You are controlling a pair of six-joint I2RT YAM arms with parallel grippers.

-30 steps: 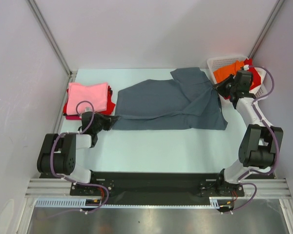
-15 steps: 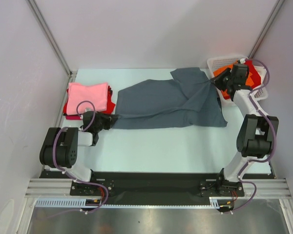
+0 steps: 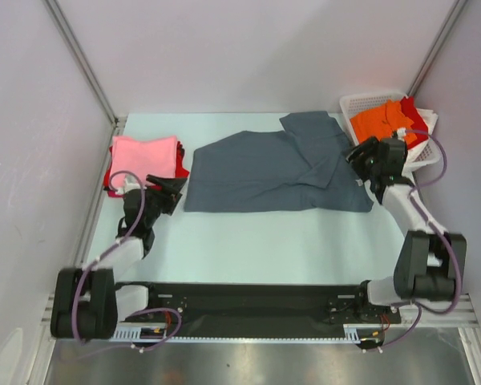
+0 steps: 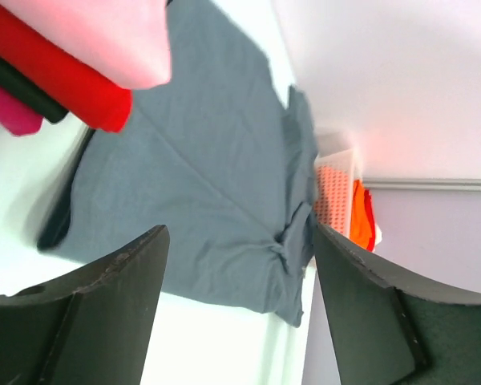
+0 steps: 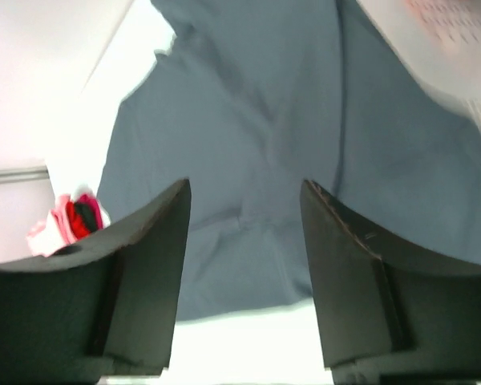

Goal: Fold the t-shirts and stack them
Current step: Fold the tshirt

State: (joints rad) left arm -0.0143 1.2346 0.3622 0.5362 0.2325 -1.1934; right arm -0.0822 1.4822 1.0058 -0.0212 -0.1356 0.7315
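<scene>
A slate blue-grey t-shirt (image 3: 276,168) lies spread across the middle of the table, its right part creased and folded over. My left gripper (image 3: 170,191) hovers just off the shirt's left edge, open and holding nothing; its wrist view looks along the shirt (image 4: 200,176) between the fingers (image 4: 104,305). At the shirt's right edge my right gripper (image 3: 354,154) is open too, with nothing in it, and the shirt (image 5: 248,104) fills its wrist view. A folded pink t-shirt (image 3: 144,156) tops a red one (image 3: 112,178) at the far left. An orange t-shirt (image 3: 381,119) lies in the basket.
A white plastic lattice basket (image 3: 357,103) stands at the back right corner, close behind my right gripper. White walls and metal posts close the table on three sides. The folded stack (image 4: 64,84) sits right beside my left gripper.
Both grippers have opened and let go of the grey shirt. The left one drew back from the shirt's left corner. The right one came away from the basket toward the near side.
</scene>
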